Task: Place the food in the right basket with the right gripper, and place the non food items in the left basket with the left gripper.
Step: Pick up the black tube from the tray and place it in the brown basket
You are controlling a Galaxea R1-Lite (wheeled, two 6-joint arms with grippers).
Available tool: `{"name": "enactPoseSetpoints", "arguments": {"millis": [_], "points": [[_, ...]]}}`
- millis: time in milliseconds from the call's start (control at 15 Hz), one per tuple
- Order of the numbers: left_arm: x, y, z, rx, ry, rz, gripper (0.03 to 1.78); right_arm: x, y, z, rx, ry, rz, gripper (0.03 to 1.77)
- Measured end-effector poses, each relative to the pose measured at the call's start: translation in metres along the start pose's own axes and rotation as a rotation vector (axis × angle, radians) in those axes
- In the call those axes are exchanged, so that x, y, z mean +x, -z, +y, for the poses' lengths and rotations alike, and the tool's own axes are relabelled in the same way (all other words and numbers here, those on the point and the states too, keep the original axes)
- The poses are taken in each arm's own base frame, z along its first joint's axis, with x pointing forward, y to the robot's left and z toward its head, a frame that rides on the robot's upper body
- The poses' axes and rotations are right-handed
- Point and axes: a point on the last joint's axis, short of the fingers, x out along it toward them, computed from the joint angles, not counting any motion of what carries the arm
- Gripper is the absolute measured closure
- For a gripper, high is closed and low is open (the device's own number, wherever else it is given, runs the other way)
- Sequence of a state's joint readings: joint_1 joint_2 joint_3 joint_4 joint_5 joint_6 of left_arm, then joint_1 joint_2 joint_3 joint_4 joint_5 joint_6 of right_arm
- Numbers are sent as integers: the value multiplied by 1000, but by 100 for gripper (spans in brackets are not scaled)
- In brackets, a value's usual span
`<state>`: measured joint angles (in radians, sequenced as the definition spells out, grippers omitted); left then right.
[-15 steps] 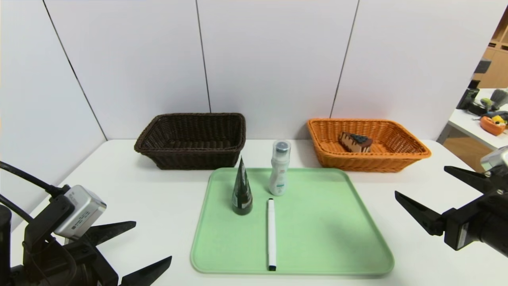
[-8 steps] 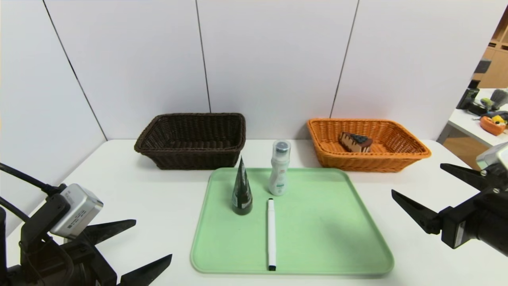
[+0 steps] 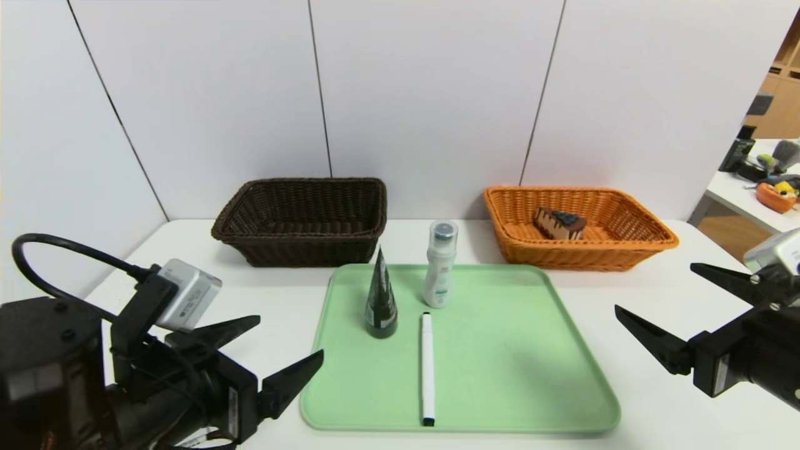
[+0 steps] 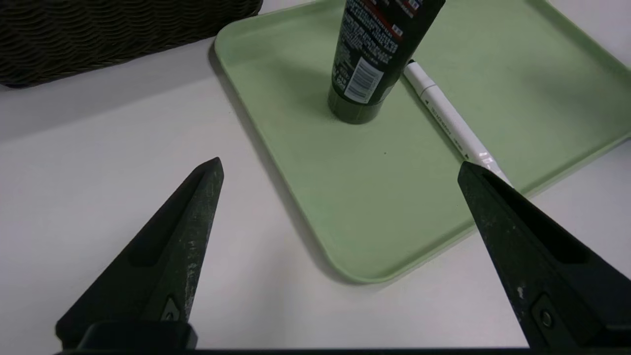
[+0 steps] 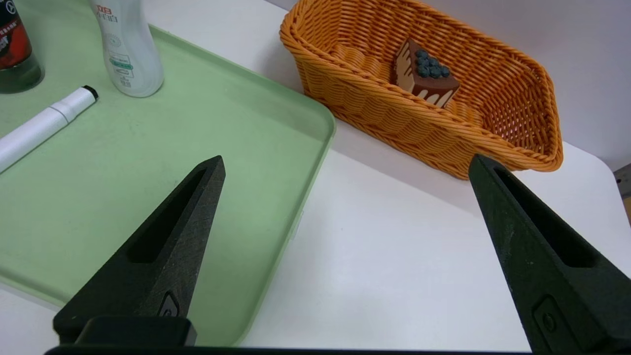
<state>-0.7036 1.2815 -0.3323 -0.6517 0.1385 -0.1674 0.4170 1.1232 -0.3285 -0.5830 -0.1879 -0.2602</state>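
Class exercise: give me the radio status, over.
Left gripper open at tray edge, empty. Right gripper open, idle. Tube, bottle, marker unsorted. Path clear.

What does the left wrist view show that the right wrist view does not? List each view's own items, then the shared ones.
Left wrist only: the dark brown basket and the open left end effector, short of the tray's near corner.
Right wrist only: the orange basket holding the cake slice, the white bottle, and the open right end effector.
Both: the green tray, the dark tube standing on its cap, and the white marker lying flat.
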Motion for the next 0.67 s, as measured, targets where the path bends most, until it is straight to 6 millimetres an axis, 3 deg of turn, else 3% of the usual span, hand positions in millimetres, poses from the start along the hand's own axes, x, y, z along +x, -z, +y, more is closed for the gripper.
{"name": "enactPoseSetpoints", "arguments": {"millis": [667], "points": [[47, 11, -36, -12, -26, 3, 12, -7, 8, 1, -11, -4, 10, 10]]}}
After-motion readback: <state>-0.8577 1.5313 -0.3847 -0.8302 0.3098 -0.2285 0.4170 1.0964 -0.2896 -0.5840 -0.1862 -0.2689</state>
